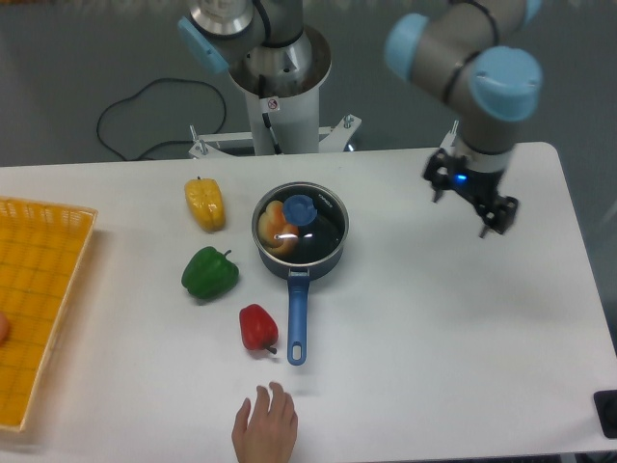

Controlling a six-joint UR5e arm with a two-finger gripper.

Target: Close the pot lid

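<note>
The dark pot (323, 253) stands in the middle of the white table, its blue handle (297, 323) pointing toward the front edge. The glass lid (326, 224) lies flat on the pot's rim, blue knob (300, 207) up, and something orange shows through the glass. My gripper (497, 216) hangs over the right part of the table, well to the right of the pot and apart from it. It is open and holds nothing.
A yellow pepper (205, 204), a green pepper (209, 273) and a red pepper (257, 327) lie left of the pot. A yellow basket (39, 309) sits at the left edge. A person's hand (265, 424) reaches in at the front edge, below the handle.
</note>
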